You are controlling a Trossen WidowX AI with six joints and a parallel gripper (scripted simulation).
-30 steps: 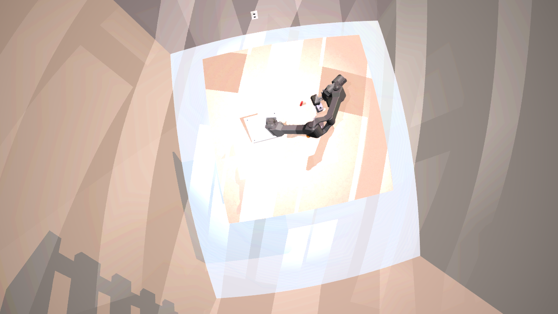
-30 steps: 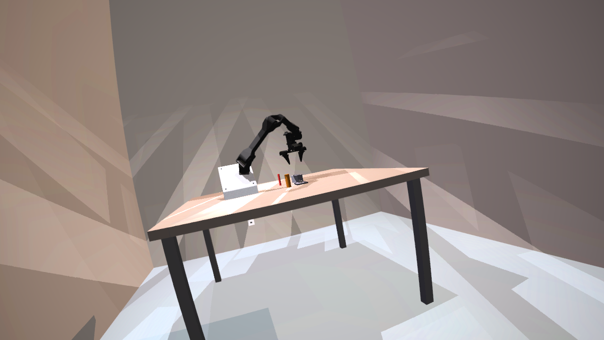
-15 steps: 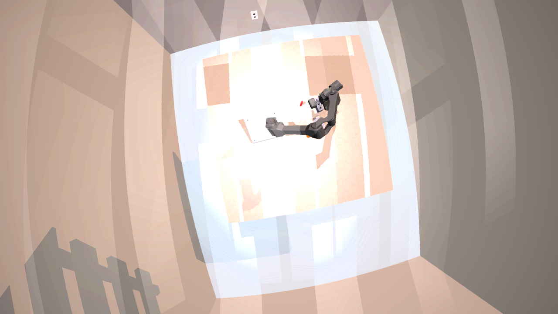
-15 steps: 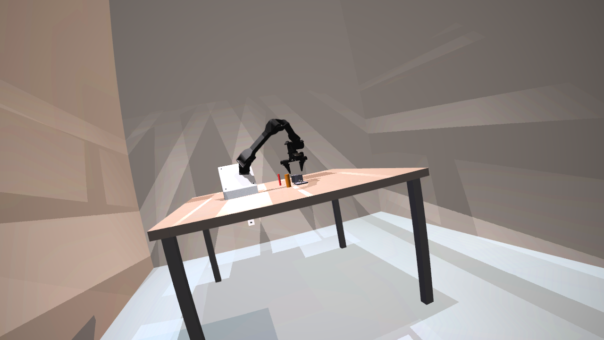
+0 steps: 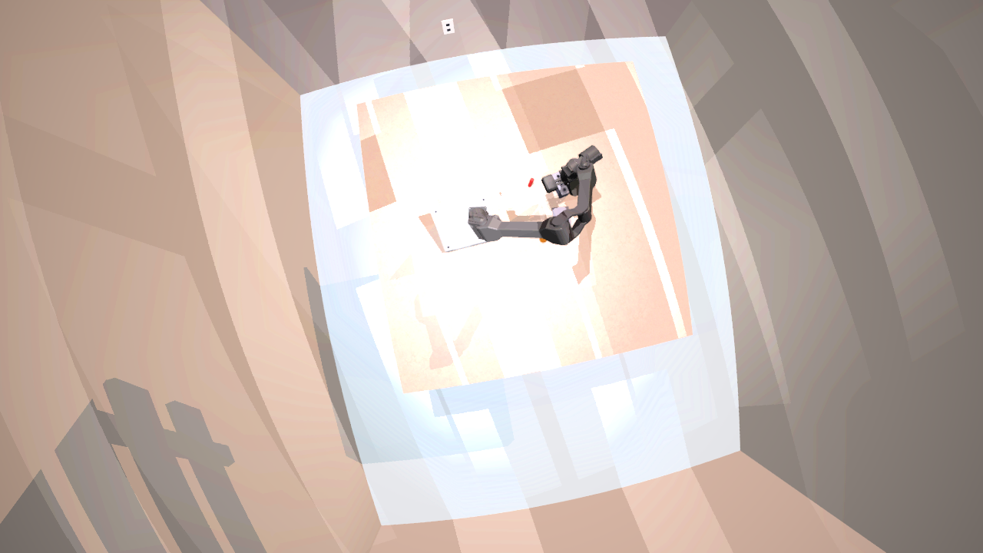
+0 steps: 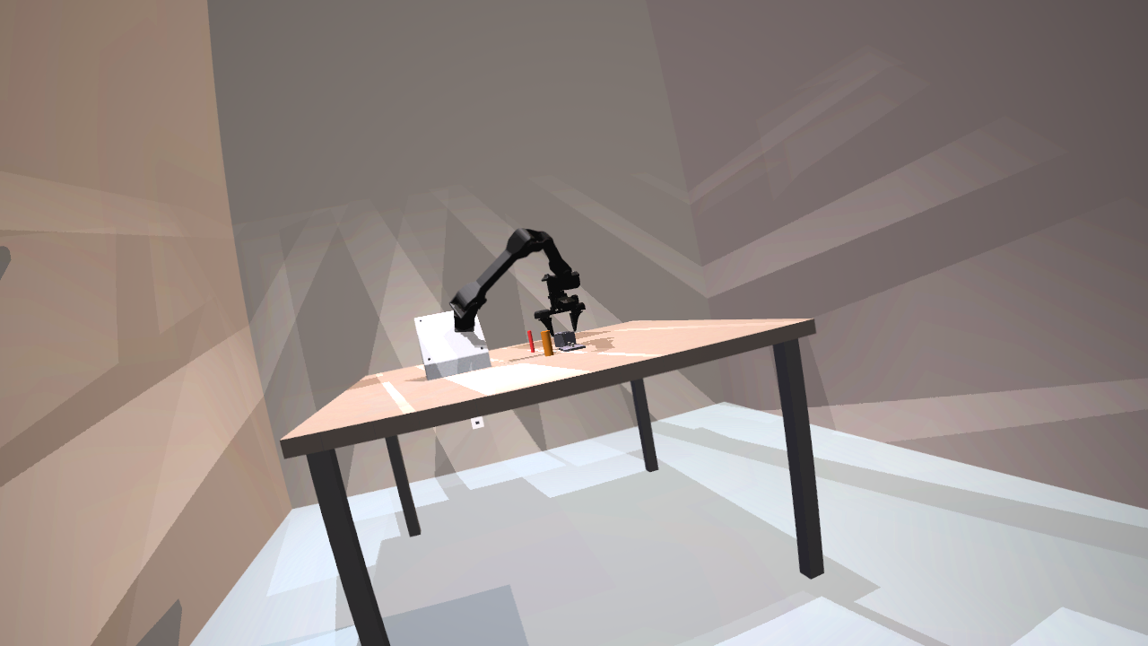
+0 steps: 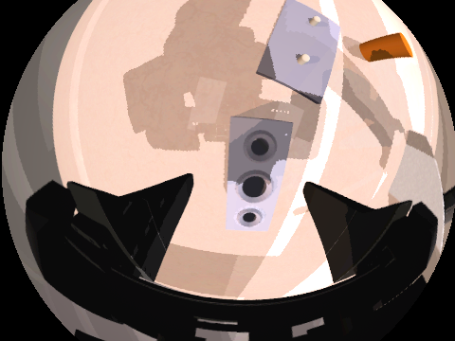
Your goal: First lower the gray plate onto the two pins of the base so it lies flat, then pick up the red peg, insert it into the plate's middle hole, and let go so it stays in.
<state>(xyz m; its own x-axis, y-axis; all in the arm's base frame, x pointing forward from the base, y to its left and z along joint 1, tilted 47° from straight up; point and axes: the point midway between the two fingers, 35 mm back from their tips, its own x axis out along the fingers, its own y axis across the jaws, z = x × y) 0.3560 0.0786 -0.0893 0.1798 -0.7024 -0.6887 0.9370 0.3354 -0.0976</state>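
The gray plate [image 5: 562, 194] [image 6: 565, 338] [image 7: 237, 166] is a block with three holes, standing on the table beside the base, not on its pins. The flat base [image 5: 558, 210] [image 6: 571, 348] [image 7: 286, 40] has two pale upright pins, both bare in the wrist view. My gripper [image 5: 560, 183] [image 6: 563, 330] [image 7: 250, 183] is open and empty, low over the plate. In the wrist view the plate shows between the fingertips and a little beyond them. The red peg [image 5: 531, 182] [image 6: 530, 341] stands upright on the table, on the robot-mount side of the plate; it is out of sight in the wrist view.
An orange cylinder [image 5: 543, 240] [image 6: 547, 343] [image 7: 393, 44] stands upright near the base, partly under the arm in the top view. The arm is mounted on a white box [image 5: 457, 230] [image 6: 449, 341]. Strong light bleaches part of the table [image 6: 682, 341].
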